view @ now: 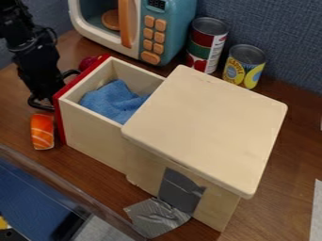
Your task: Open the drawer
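Gripper [55, 88] w/ fingers spread, nothing gripped, just beside red front of drawer [94, 136]. Printed labels on red/green can [206, 44] & yellow can [244, 67], well apart from gripper. Drawer's open, front twd gripper, long axis running gripper-side to cabinet [204, 124].

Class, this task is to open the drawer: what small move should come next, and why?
Probably ease the claw away from the red drawer front: the drawer already stands well out of its wooden box, exposing the blue cloth inside, and the claw is close beside that front.
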`<state>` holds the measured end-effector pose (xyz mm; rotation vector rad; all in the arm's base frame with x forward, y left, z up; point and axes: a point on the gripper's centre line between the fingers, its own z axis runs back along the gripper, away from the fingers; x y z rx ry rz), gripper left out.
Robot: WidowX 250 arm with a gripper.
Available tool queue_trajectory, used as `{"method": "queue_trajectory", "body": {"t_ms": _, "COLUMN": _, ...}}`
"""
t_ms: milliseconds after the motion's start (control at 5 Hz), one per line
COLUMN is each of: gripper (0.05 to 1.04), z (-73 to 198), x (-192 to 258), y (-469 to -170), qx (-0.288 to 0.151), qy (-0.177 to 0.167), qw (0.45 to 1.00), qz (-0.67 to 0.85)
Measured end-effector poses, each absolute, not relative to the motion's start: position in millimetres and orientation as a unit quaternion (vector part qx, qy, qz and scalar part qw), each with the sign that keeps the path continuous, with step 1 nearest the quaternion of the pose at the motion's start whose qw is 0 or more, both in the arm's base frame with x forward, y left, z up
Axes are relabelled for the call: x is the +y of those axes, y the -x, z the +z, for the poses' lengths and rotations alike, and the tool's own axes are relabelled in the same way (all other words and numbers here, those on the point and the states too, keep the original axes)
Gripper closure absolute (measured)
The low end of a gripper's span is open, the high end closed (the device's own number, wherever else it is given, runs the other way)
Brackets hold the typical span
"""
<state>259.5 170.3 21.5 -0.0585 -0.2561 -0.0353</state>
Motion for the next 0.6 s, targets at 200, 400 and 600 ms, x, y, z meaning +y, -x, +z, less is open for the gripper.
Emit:
{"method": "queue_trajectory", "body": {"t_ms": 200, "gripper": 0.095, "z": 58.7, "x": 168.8, "y": -252.0, "qx": -0.164, "qy": 0.038, "qw": 0.985, "qz": -0.027}}
{"method": "queue_trajectory", "body": {"t_ms": 400, "gripper": 0.081, "z": 109.2, "x": 170.9, "y": -229.2, "qx": -0.194, "qy": 0.03, "qw": 0.98, "qz": -0.029}}
{"method": "queue_trajectory", "body": {"t_ms": 600, "gripper": 0.083, "z": 131.8, "x": 176.0, "y": -198.7, "qx": -0.162, "qy": 0.038, "qw": 0.986, "qz": -0.021}}
